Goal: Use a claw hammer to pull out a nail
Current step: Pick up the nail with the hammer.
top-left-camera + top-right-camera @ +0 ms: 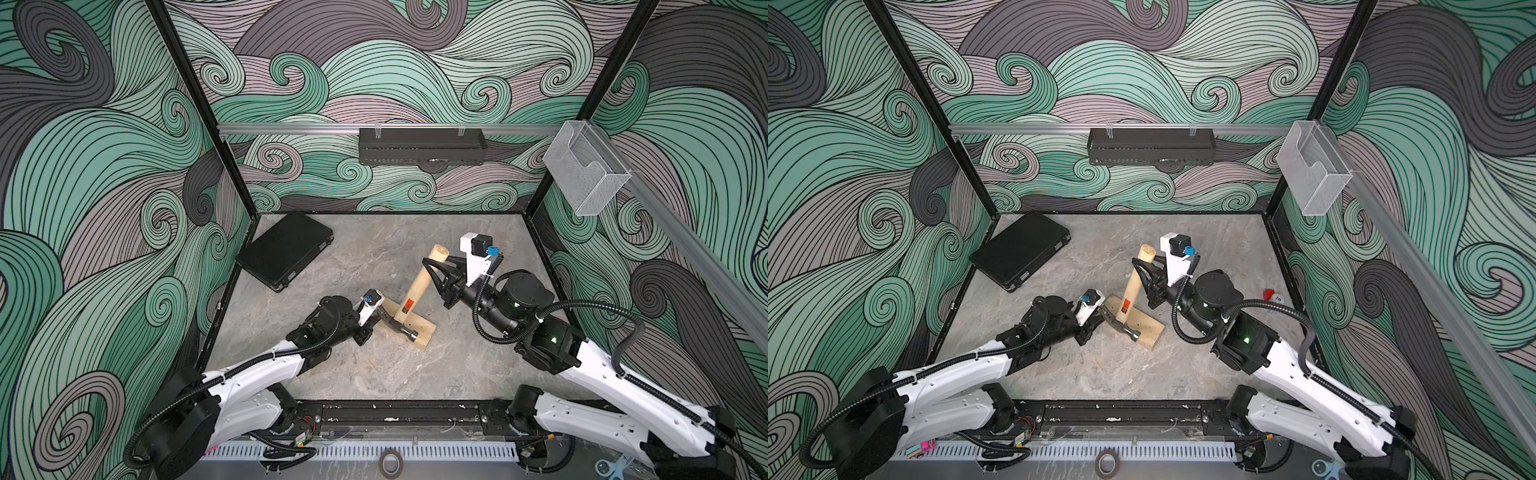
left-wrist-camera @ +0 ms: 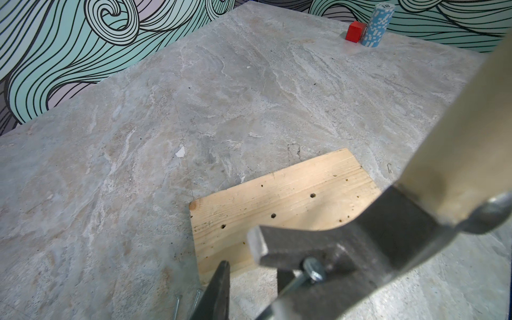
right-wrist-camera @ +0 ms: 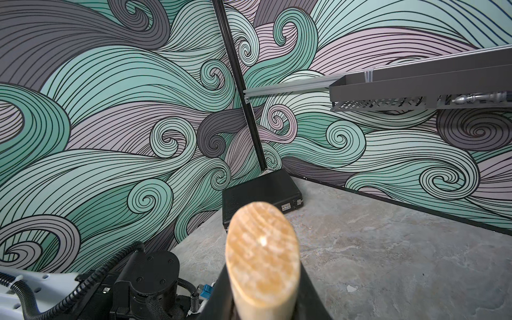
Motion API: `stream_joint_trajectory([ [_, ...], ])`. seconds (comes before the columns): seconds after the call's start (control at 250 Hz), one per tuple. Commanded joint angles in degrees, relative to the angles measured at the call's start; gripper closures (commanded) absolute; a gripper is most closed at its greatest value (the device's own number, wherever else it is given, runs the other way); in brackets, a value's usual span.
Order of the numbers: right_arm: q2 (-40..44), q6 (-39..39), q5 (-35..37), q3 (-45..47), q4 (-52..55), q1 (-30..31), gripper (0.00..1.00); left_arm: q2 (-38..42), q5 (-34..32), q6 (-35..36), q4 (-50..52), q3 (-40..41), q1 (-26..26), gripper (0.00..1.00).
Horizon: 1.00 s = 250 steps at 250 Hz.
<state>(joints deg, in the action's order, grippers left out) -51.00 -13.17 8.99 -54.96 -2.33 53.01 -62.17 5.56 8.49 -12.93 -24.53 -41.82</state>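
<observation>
The right gripper (image 1: 432, 270) is clamped on the long pale wooden handle of the grey steel-headed claw hammer (image 1: 415, 291), its head held above the pale pine board (image 1: 422, 332); the silver nail (image 2: 313, 273) looks drawn, caught in the claw beside the left gripper (image 1: 371, 326), whose fingers stand narrowly apart, grip unclear

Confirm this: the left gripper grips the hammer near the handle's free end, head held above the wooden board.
Wrong arm: the right gripper grips the hammer near the handle's free end, head held above the wooden board. Both top views show it.
</observation>
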Motion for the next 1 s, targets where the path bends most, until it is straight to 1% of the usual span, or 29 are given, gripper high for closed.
stream_joint_trajectory([
  [0.0,2.4,-2.8,1.2,-2.8,-8.8,-0.4,1.0,-0.4,-0.5,1.1,-1.5,0.0,-0.2,0.76],
  [0.096,2.5,-2.8,1.5,-2.5,-8.5,-0.4,1.0,-0.3,-0.4,1.4,-1.1,-0.4,-0.3,0.82],
  [0.304,2.6,-2.9,1.3,-2.3,-7.7,-0.4,1.0,-0.3,0.1,1.9,-0.2,-0.9,-0.4,0.91],
  [0.427,2.3,-2.8,0.4,-2.7,-6.6,-0.5,1.0,-0.1,-0.2,2.2,0.3,-1.0,-0.4,0.92],
  [0.495,1.9,-2.8,-0.2,-3.1,-5.3,-0.4,1.0,0.0,-1.5,2.6,1.0,-1.2,-0.4,0.92],
  [0.531,1.5,-2.7,-0.6,-3.7,-4.5,-0.4,1.0,0.2,-2.2,2.8,1.2,-1.3,-0.4,0.94],
  [0.635,0.6,-2.6,-1.7,-4.9,-2.2,-0.4,1.0,0.7,-2.8,3.3,1.7,-1.4,-0.4,0.94],
  [0.815,-0.1,-2.2,-2.1,-5.4,-1.3,-0.4,1.0,0.7,-4.8,2.8,5.1,-3.8,-0.4,0.95],
  [0.895,-0.1,-2.0,-1.7,-5.5,-0.8,-0.5,1.0,0.5,-6.5,2.0,6.8,-5.1,-0.4,0.96],
  [0.995,0.3,-1.4,-0.7,-5.5,0.2,-0.5,1.0,-0.7,-10.7,-0.6,10.1,-7.5,-0.2,0.98],
])
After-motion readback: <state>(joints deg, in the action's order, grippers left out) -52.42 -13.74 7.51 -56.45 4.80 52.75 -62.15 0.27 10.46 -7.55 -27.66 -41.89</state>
